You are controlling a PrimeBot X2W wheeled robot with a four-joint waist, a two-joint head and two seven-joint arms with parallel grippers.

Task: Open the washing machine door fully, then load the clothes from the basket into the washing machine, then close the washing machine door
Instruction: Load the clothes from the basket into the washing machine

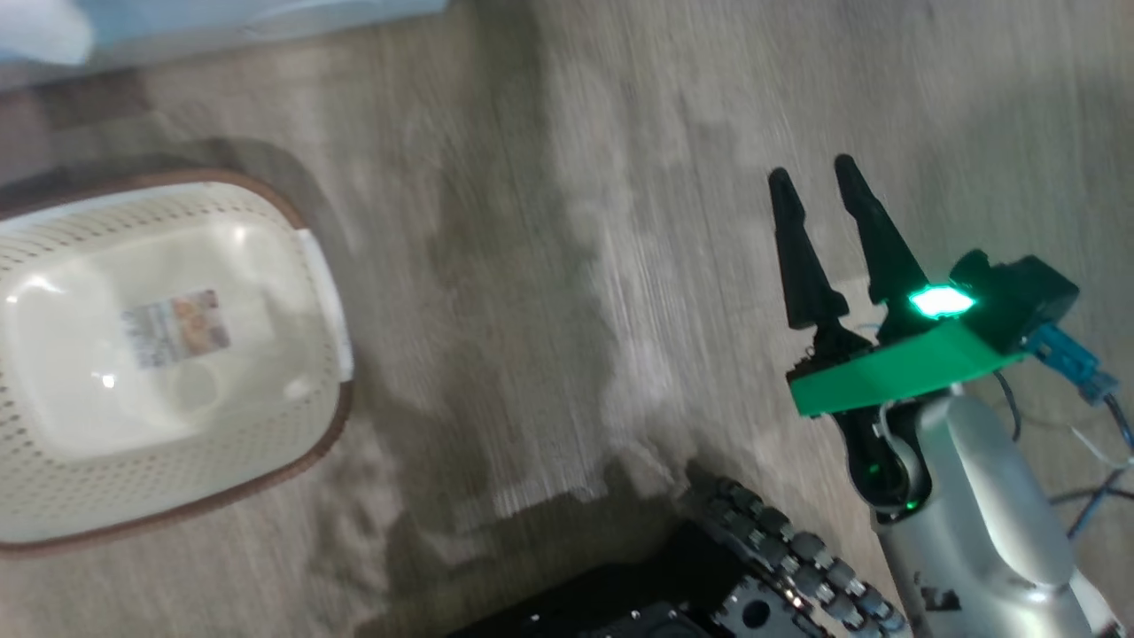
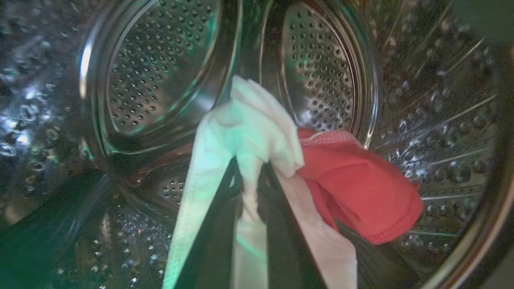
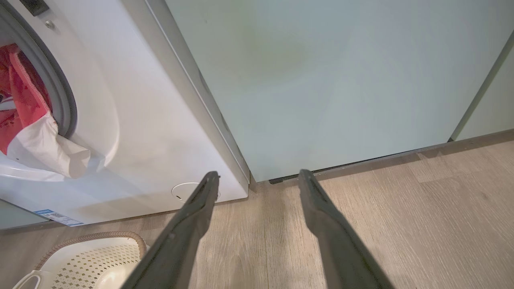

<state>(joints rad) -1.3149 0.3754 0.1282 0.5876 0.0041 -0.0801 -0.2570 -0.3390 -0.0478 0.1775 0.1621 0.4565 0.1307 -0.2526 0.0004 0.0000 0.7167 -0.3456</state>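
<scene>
At the left, the basket point(image 1: 177, 496) stands on the floor point(image 1: 576, 266) with no garment in it. The left gripper point(image 2: 251, 168) is deep inside the washing machine point(image 2: 317, 72). Its jaws pinch the clothes point(image 2: 353, 188), which hang forward and to the right of its tips. The right gripper point(image 1: 813, 173), jaws spread, hovers above the floor, well apart.

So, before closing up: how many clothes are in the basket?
0. The basket holds only its label, though its left edge is cropped. The clothes are in the drum, in the left hand.
</scene>
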